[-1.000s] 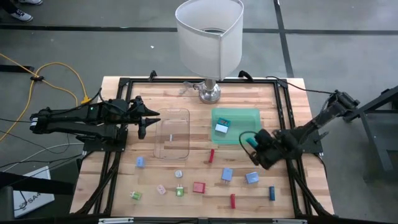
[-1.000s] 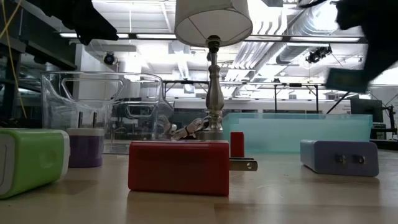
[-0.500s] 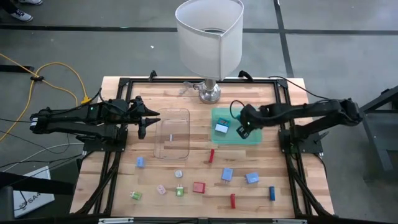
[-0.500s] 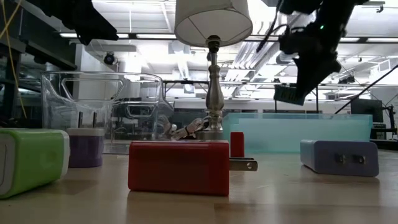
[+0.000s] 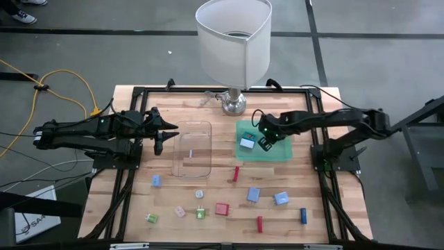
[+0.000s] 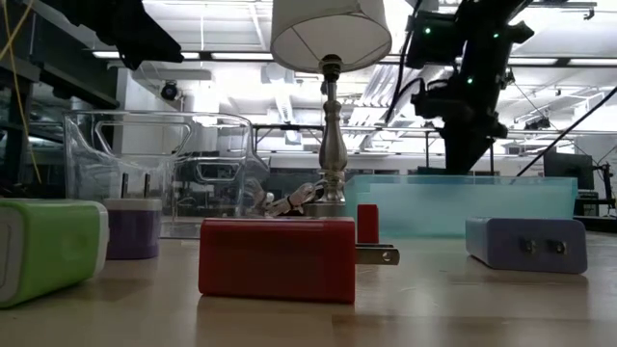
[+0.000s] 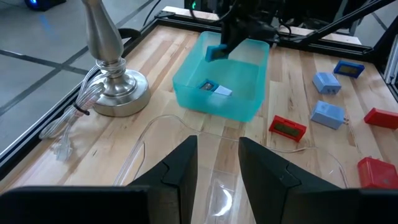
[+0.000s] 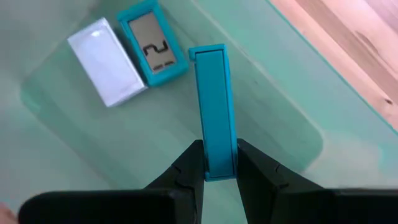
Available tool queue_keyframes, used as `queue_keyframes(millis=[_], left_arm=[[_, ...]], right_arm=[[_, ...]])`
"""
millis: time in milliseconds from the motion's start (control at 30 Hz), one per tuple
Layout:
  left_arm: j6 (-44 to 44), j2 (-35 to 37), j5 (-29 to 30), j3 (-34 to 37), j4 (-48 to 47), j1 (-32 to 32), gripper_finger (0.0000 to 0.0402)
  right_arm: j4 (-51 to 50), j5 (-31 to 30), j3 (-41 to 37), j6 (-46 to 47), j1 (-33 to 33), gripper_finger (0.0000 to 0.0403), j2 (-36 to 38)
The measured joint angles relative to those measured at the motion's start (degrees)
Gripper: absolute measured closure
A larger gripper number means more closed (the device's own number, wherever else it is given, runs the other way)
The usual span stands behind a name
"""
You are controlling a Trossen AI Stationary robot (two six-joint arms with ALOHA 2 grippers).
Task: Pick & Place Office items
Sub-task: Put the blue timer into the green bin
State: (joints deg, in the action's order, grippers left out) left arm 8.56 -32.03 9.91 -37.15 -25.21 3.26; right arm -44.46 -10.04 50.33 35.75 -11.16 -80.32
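My right gripper hangs over the green tray, shut on a teal block. A teal piece with a display and a white piece lie flat on the tray floor beside it. Other office items lie on the wood nearer the front: blue blocks, a red block and a red stick. My left gripper waits open and holding nothing at the left end of the clear tray. My right gripper pinches the teal block's near end between its two fingers, one on each broad face, so the block shows edge-on. The fingers come steeply from above. The block juts out beyond the fingertips over the tray floor, as the left wrist view shows.
A lamp with a white shade and metal base stands at the far edge, close to both trays. A black frame runs round the table. More small pieces lie along the near edge.
My right gripper has swung from the table's right side toward the far left, stopping over the green tray and sinking a little. It has stayed shut on the teal block, which travelled with it.
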Motion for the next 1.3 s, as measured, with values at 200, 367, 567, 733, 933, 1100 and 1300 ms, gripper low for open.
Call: queue_keyframes(millis=[200,367,567,733,933,1100,1300], left_arm=[[0.0,0.0,0.0,-0.01,0.0,-0.01,0.0291],[0.0,0.0,0.0,-0.02,0.0,0.0,0.0291],[0.0,0.0,-0.01,-0.02,0.02,-0.01,0.0291],[0.0,0.0,0.0,-0.02,0.02,0.0,0.0291],[0.0,0.0,-0.01,-0.02,0.02,-0.01,0.0291],[0.0,0.0,0.0,-0.02,0.02,-0.02,0.0291],[0.0,0.0,0.0,-0.02,0.02,-0.02,0.0291]], right_arm=[[1.96,2.0,0.0,0.2,-2.11,0.0337,-1.72],[2.67,2.52,0.0,0.57,-3.21,0.0337,-4.28],[3.02,2.76,-0.02,0.66,-4.29,0.0337,-8.13],[3.48,3.06,-0.02,0.66,-4.41,0.0337,-10.12],[5.21,3.06,-0.02,0.66,-4.35,0.0337,-10.16],[5.5,3.04,-0.02,0.68,-4.32,0.0323,-10.14],[5.54,3.02,-0.02,0.68,-4.32,0.0298,-10.14]])
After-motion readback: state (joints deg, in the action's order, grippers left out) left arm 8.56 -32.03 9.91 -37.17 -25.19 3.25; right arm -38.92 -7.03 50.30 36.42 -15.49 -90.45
